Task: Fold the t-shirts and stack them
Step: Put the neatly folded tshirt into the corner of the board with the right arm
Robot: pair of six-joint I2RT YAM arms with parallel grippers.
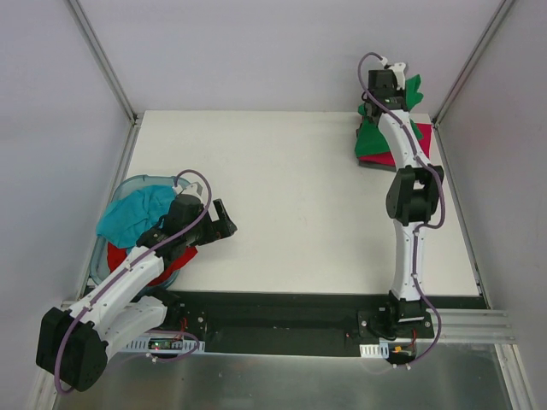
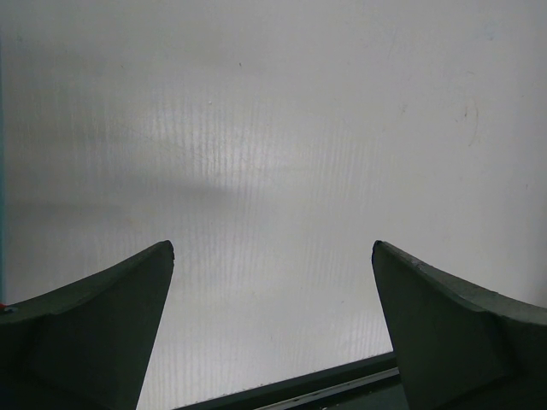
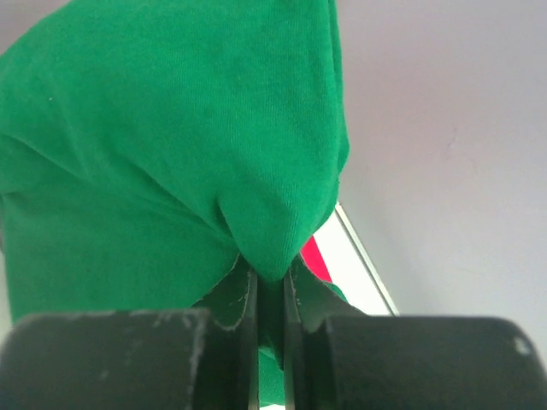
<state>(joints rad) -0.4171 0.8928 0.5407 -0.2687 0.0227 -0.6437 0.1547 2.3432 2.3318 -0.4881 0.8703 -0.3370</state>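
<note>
Green shirt (image 3: 171,128): pinched at a bunched fold by the right tool (image 3: 269,282), which is closed tight on the cloth. Lifted at the far right corner of the worktop (image 1: 291,196), lower part draped onto a red shirt (image 1: 376,160) lying flat there. Fold judged in progress, not finished; cloth rumpled, edges uneven. Long axis in the top view: roughly far to near, gripped peak toward the far wall, loose end toward the arm bases. Under the red shirt, a dark edge; shirt or shadow, cannot tell.

Left to do, by judgement: teal shirt (image 1: 137,213) and red shirt (image 1: 115,254), both crumpled in the tub (image 1: 128,182) at the left edge, unfolded.

Left tool (image 2: 272,248): spread wide, holding nothing, over bare worktop just beside the tub.
</note>
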